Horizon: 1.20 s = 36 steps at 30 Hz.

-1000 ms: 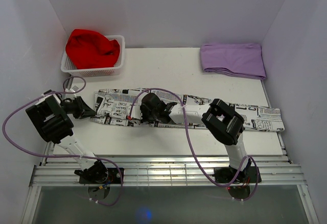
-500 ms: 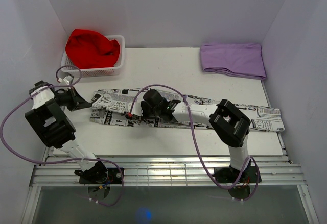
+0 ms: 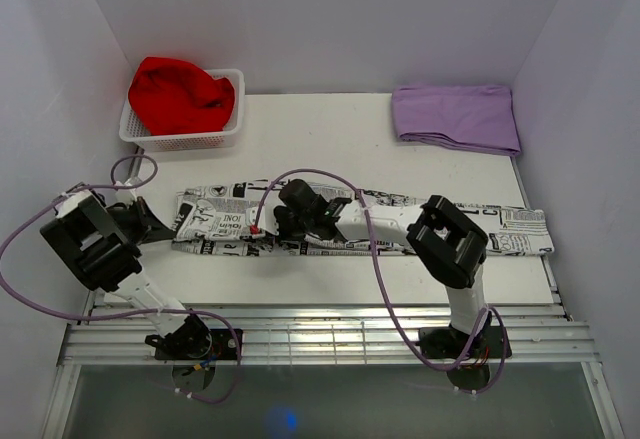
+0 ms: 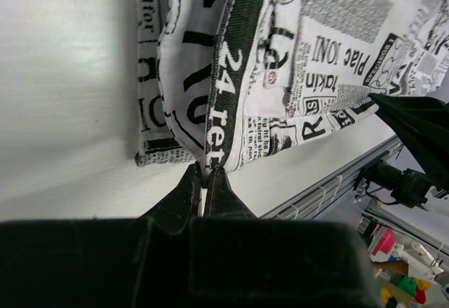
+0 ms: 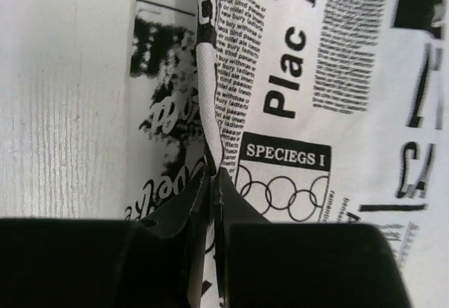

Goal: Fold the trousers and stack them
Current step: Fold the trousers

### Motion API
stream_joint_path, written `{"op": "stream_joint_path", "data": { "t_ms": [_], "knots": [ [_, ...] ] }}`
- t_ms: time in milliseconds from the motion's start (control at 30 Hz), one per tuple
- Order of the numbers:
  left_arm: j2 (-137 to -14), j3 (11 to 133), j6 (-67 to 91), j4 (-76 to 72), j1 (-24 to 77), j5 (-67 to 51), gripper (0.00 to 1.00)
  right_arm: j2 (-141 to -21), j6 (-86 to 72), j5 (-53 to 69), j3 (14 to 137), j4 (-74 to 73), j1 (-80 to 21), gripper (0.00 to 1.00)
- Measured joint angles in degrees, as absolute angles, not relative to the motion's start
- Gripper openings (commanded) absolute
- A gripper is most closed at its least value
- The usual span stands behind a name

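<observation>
Top external view: the trousers (image 3: 515, 231) are spread lengthwise on the tabletop (image 3: 320, 139), on the near side of the basket (image 3: 182, 142). Their end closest to the basket is clamped by the left pincer (image 3: 172, 227). A fold farther from the basket is pinched tight by the right pincer (image 3: 268, 227).

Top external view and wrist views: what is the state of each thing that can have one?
White newspaper-print cloth trousers: lying stretched out long, not stacked.
Left claw: shut on the trousers' edge.
Right claw: shut on a raised fold of the trousers.
Plain red cloth: bunched in the white plastic basket.
Plain lilac-purple cloth: folded, lying flat.
</observation>
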<state>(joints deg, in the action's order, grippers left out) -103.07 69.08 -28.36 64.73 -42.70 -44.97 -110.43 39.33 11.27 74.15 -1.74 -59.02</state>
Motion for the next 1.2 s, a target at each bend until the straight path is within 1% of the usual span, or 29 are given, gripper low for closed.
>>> {"op": "stream_joint_path", "data": {
  "t_ms": [133, 200, 233, 333, 400, 433, 467, 500, 533, 567, 600, 633, 667, 700, 733, 800, 867, 933, 1000, 1133, 1200],
  "knots": [
    [-105.56, 66.04, -28.51, 62.41, -42.76, -41.63, 0.00, -114.78, 39.29, 12.69, 74.15, -1.89, -59.33, 0.08],
    [-106.83, 65.54, -28.21, 61.71, -42.78, -40.42, 0.00, -116.29, 39.20, 12.71, 74.63, -1.63, -59.59, 0.15],
    [-107.42, 65.49, -28.01, 61.23, -42.81, -40.14, 0.00, -116.55, 39.07, 12.43, 75.18, -1.69, -59.70, 0.15],
    [-108.31, 65.63, -27.18, 60.53, -42.81, -40.07, 0.00, -116.97, 38.92, 11.27, 75.61, -1.39, -59.94, 0.08],
    [-108.68, 66.24, -26.65, 60.60, -42.78, -40.10, 0.00, -116.99, 38.89, 10.17, 75.61, -1.06, -60.10, 0.09],
    [-108.90, 66.74, -26.46, 60.60, -42.78, -40.21, 0.00, -117.08, 38.98, 9.69, 75.66, -0.95, -60.12, 0.14],
    [-109.12, 67.37, -26.22, 60.69, -42.78, -40.40, 0.00, -117.27, 39.09, 9.23, 76.03, -1.15, -60.23, 0.34],
    [-109.34, 68.07, -26.00, 60.75, -42.78, -40.73, 0.00, -117.58, 38.81, 8.80, 76.62, -1.45, -60.34, 0.50],
    [-109.51, 68.79, -25.61, 60.80, -42.76, -41.12, 0.00, -117.93, 38.81, 7.79, 77.47, -1.34, -60.40, 0.62],
    [-109.62, 69.54, -25.34, 60.82, -42.70, -41.54, 0.00, -117.99, 39.13, 6.96, 77.76, -0.43, -60.40, 0.69],
    [-109.73, 70.46, -25.02, 60.99, -42.37, -42.13, 0.00, -117.58, 39.40, 6.50, 77.06, 1.37, -60.40, 0.69],
    [-109.78, 70.85, -24.91, 60.99, -42.24, -42.52, 0.00, -117.03, 39.11, 6.20, 76.16, 2.26, -60.40, 0.66],
    [-109.78, 71.16, -24.60, 61.01, -42.04, -42.92, 0.00, -116.03, 39.18, 6.00, 74.41, 3.66, -60.38, 0.63],
    [-109.78, 71.29, -24.43, 61.04, -41.78, -43.24, 0.00, -114.76, 39.20, 5.85, 72.58, 4.54, -60.38, 0.56],
    [-109.78, 71.35, -24.29, 61.19, -41.54, -43.59, 0.00, -113.60, 39.29, 5.63, 71.24, 4.86, -60.53, 0.46],
    [-109.78, 71.53, -23.99, 61.69, -41.12, -44.40, 0.00, -112.18, 39.24, 5.06, 70.61, 5.23, -61.19, 0.43],
    [-109.78, 72.27, -23.94, 63.00, -41.01, -45.52, 0.00, -111.79, 39.13, 4.82, 71.20, 6.31, -62.19, 0.49],
    [-109.73, 73.65, -24.18, 64.71, -40.95, -46.76, 0.00, -111.94, 39.16, 4.82, 72.93, 6.17, -63.37, 0.59],
    [-109.23, 75.31, -24.75, 66.98, -40.91, -47.66, 0.00, -112.12, 39.48, 5.13, 74.54, 5.87, -64.10, 0.62],
    [-105.75, 76.93, -26.50, 70.96, -40.95, -48.53, 0.00, -112.16, 40.62, 6.98, 75.05, 4.75, -64.64, 0.63],
    [-104.27, 76.99, -27.31, 72.77, -41.15, -48.90, 0.00, -112.29, 41.15, 7.49, 74.76, 3.14, -64.55, 0.59]
  ]
}}
